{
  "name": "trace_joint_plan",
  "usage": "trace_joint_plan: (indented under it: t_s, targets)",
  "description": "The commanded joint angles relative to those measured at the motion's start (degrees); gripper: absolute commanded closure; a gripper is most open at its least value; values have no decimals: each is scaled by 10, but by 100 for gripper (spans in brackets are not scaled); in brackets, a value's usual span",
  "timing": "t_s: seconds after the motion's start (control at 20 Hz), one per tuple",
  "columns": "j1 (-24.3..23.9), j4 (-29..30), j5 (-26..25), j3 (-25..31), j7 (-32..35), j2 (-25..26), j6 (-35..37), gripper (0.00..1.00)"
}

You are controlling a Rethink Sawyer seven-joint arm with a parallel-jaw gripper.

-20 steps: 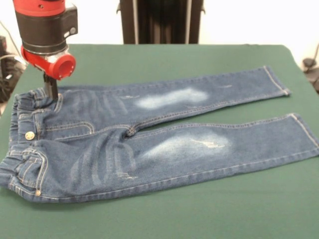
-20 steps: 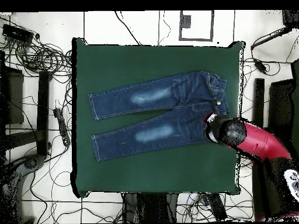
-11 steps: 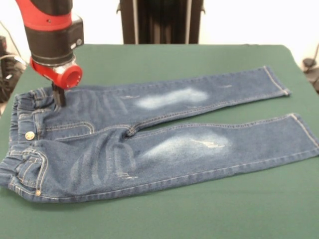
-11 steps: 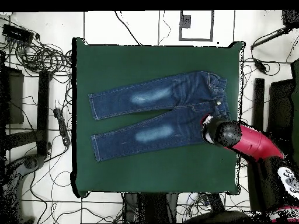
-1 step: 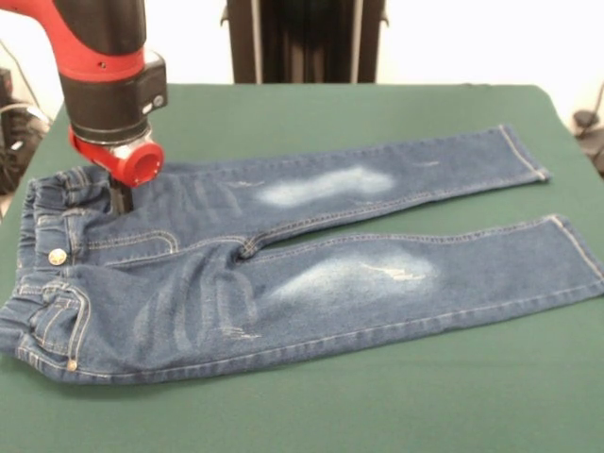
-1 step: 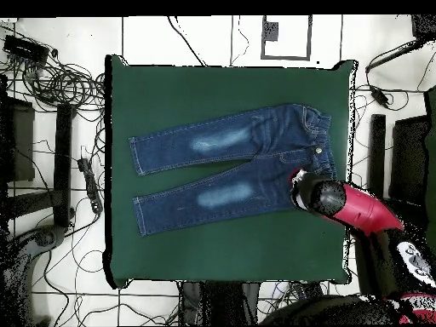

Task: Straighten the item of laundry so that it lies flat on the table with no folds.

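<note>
Small blue denim jeans (image 5: pixel 283 264) with faded whitish thigh patches, tan stitching and a metal button (image 5: pixel 57 256) are lying spread out on the large counter with the plain dark green cloth-like top (image 5: pixel 311 118). In the front view the gathered elastic waistband (image 5: pixel 42 255) is sitting at the left and both legs are running off to the right, splayed slightly apart with a narrow green gap showing between them. The far leg's cuff (image 5: pixel 524 153) and the near leg's cuff (image 5: pixel 578 247) are both resting on the cloth, inside the counter's right edge. The legs are looking mostly flat; the hip area near the waistband is showing soft ripples, and the waistband itself is bunching and puckering.

The red and black arm (image 5: pixel 104 66) is coming down over the far corner of the waistband end. Its fingers (image 5: pixel 120 198) are showing only as a dark stub under the red collar, meeting the denim just beside the waistband on the far hip; cannot tell whether they are spread or pinched, or whether any cloth is caught in them.

In the overhead view the jeans (image 6: pixel 226 166) are lying across the middle of the green counter (image 6: pixel 230 94), waistband to the right, and the red arm (image 6: pixel 345 204) is covering the lower right corner of the hips. Cables (image 6: pixel 51 77) are trailing over the floor around the counter.
</note>
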Motion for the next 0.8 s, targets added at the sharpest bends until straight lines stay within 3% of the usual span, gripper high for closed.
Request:
trace_joint_plan:
  t_s: [0.05, 0.8]
  targets:
    - [-7, 34, 28, 30, 54, 21, 19, 100]
    - [-14, 39, 25, 23, 43, -1, 43, 100]
